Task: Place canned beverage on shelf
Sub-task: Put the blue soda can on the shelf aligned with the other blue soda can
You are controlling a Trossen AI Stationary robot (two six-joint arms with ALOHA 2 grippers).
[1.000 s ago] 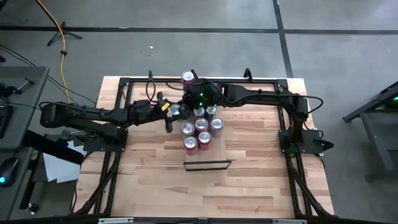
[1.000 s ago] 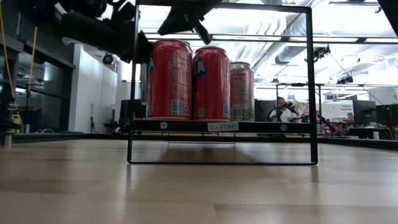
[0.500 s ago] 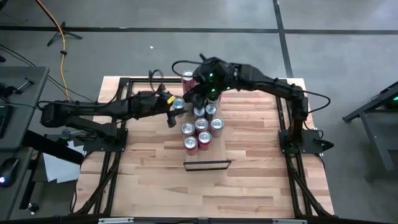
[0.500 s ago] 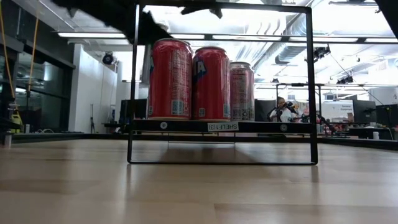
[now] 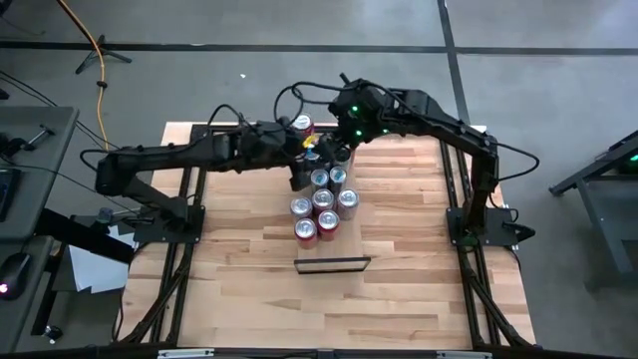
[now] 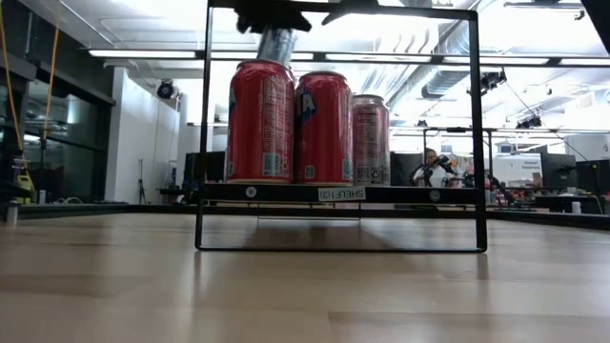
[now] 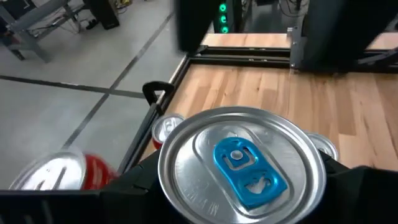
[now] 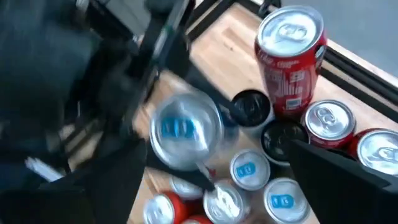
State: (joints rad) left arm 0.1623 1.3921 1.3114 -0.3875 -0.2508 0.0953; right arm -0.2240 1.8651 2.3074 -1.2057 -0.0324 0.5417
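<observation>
The striped butcher-block tabletop (image 5: pixel 399 289) lies beneath the jaws of the left gripper (image 5: pixel 304 160), most of its bare wood on the near side of them. A black tube frame (image 5: pixel 179 269) rims the table, well out from the jaws on either side. An orange cable (image 5: pixel 100 60) trails over the grey floor (image 5: pixel 249 80), far off beyond the table's corner. White papers (image 5: pixel 90 269) lie on the floor, well apart from the jaws. In the low view a person (image 6: pixel 434 170), perhaps seated, shows far behind, under ceiling lights (image 6: pixel 143 53).
</observation>
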